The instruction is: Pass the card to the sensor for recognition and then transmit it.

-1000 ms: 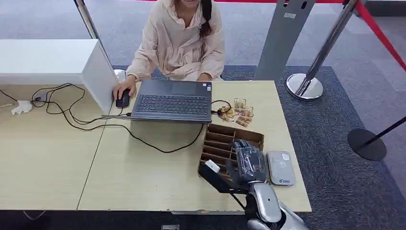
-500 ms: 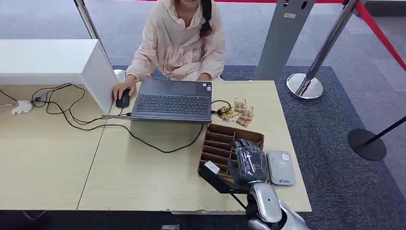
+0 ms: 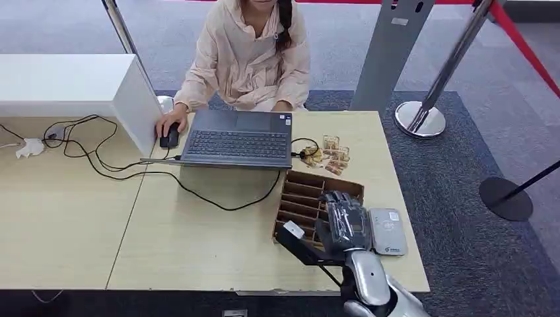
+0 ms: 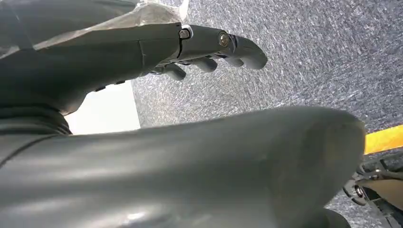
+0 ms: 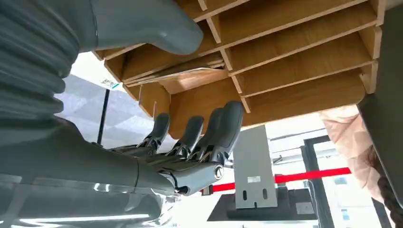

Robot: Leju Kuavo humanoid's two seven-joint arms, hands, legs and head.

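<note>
No legible writing on sensor (image 3: 387,231)

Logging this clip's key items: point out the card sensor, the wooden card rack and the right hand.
card sensor (image 3: 387,232), head view, middle of its grey top.
wooden card rack (image 3: 300,198), head view, slotted dividers.
right hand (image 3: 345,223), head view, back of hand.

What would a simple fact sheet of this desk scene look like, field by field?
Right hand: over the wooden slotted rack, fingers apart, nothing seen in it
Left hand: hanging above grey carpet, holding nothing
Cards: a few lie in one rack slot
Sensor: grey reader on the table, beside the rack
Person: seated at laptop, hand on mouse
</note>
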